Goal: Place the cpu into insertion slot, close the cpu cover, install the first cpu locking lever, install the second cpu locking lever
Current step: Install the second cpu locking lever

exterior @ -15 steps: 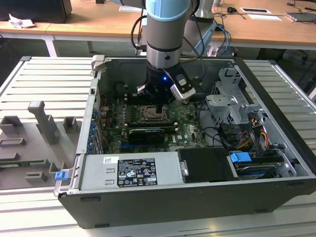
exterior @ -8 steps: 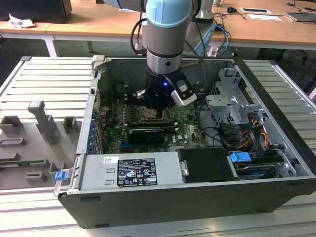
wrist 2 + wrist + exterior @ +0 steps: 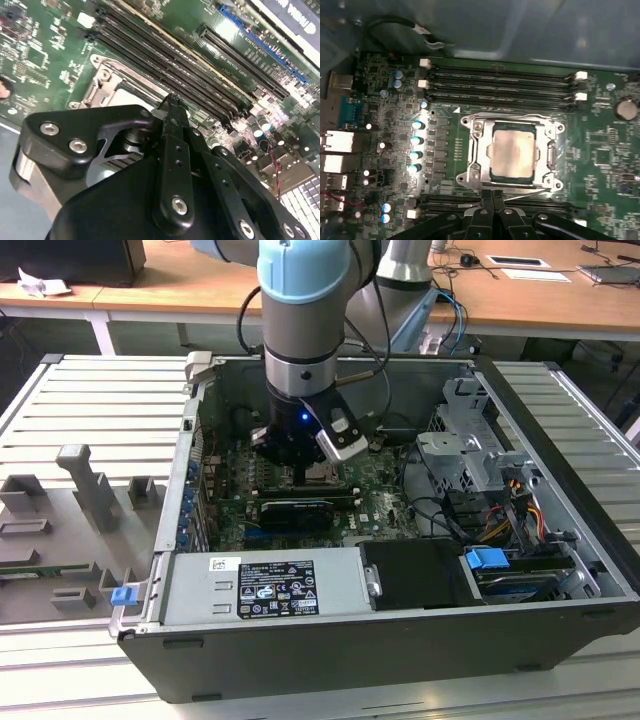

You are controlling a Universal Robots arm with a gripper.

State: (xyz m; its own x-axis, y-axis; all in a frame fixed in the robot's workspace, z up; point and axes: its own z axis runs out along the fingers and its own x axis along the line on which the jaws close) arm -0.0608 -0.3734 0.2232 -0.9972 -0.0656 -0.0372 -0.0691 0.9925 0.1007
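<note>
In the first wrist view the cpu (image 3: 512,152), a flat beige-silver square, lies in the socket on the green motherboard. The cpu cover (image 3: 479,150), a silvery frame, lies flat around it. A thin wire locking lever (image 3: 527,194) runs along the socket edge beside my fingertips. My gripper (image 3: 492,196) is shut, its black fingers pressed together right at that edge. In the second wrist view the gripper (image 3: 172,106) points down at the socket's metal frame (image 3: 107,85). In the exterior view the gripper (image 3: 300,476) reaches into the open computer case, just over the socket (image 3: 328,478).
Black memory slots (image 3: 500,82) run along the far side of the socket, and more slots (image 3: 165,55) lie beside the fingers. A long black card (image 3: 292,512), a drive cage (image 3: 470,455) and cables (image 3: 440,515) crowd the case. Grey fixtures (image 3: 90,485) stand on the exterior view's left.
</note>
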